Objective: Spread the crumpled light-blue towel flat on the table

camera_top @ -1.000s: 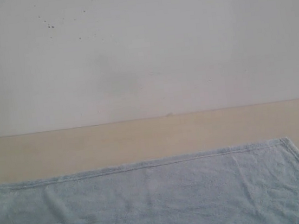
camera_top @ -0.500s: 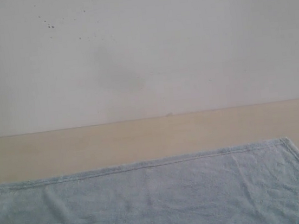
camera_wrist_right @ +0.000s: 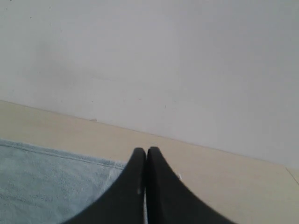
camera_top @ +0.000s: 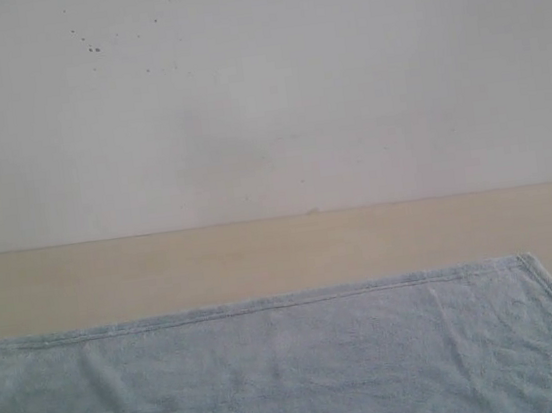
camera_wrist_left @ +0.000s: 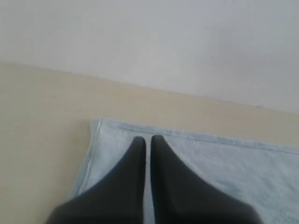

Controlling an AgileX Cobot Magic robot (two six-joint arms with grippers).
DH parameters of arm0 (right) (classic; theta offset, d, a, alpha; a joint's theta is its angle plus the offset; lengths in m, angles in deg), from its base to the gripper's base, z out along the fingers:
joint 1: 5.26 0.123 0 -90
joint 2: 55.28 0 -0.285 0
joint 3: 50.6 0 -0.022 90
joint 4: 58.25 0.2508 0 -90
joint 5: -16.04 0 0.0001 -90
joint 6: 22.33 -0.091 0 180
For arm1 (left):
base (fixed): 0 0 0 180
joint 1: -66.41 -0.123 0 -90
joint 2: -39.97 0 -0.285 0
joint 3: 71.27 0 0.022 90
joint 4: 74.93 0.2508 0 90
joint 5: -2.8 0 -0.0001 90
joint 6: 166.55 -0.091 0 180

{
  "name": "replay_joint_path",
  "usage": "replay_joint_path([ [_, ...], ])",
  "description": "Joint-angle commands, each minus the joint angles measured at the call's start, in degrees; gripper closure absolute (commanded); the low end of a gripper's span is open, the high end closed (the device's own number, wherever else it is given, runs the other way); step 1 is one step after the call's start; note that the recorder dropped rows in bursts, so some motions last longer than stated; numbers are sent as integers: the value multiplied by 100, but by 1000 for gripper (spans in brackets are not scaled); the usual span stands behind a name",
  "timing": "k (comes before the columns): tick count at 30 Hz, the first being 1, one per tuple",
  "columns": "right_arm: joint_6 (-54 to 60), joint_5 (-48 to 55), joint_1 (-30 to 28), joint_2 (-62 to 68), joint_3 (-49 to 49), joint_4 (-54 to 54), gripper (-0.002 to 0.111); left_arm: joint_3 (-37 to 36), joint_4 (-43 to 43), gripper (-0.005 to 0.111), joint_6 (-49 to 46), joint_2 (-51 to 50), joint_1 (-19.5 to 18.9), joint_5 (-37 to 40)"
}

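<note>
Left hand: you have its fingers pressed together with nothing between them, poised short of the towel's corner; it does not touch the pile.
Right hand: likewise together and empty, held up short of the towel's other far corner.
Towel: it lies open on the worktop, hem straight along the far edge, only soft ripples; it has not shifted in the last second.
Worktop: a bare strip shows beyond the hem.
Wall: only a faint shadow has faded.
Meaning: the spreading looks done, though the near part lies out of view.
</note>
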Motion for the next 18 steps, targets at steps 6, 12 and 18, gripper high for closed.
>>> replay_joint_path([
  [6,-2,1645,-18,-48,176,-1183,108,-46,-752,103,88,8,30,580],
  [12,-2,1723,-18,-37,176,-1262,108,-46,-1440,103,88,8,30,734],
  [18,-49,1708,-18,-37,176,-1291,108,-46,-1411,103,61,8,30,475],
])
